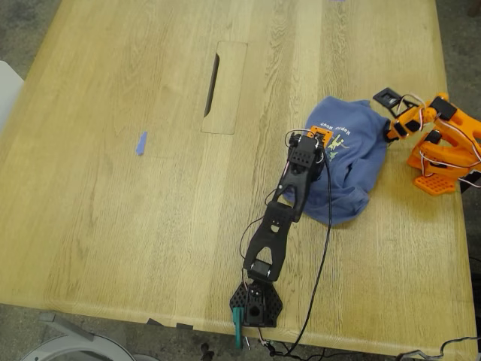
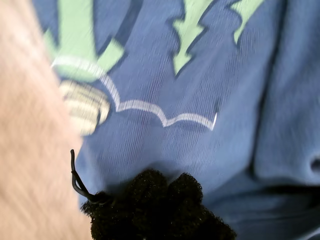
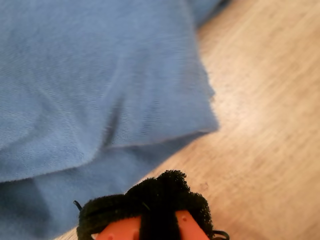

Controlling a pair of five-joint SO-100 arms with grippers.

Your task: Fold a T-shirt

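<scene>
Two arms, hand states unclear, at one crumpled T-shirt (image 1: 353,169) on table (image 1: 113,226).

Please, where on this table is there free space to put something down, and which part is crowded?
The widest bare wood lies toward the exterior view's left, broken only by the small blue tape scrap and the cable slot. It is crowded at that view's right, where the T-shirt, the black arm and the orange arm sit together.
</scene>
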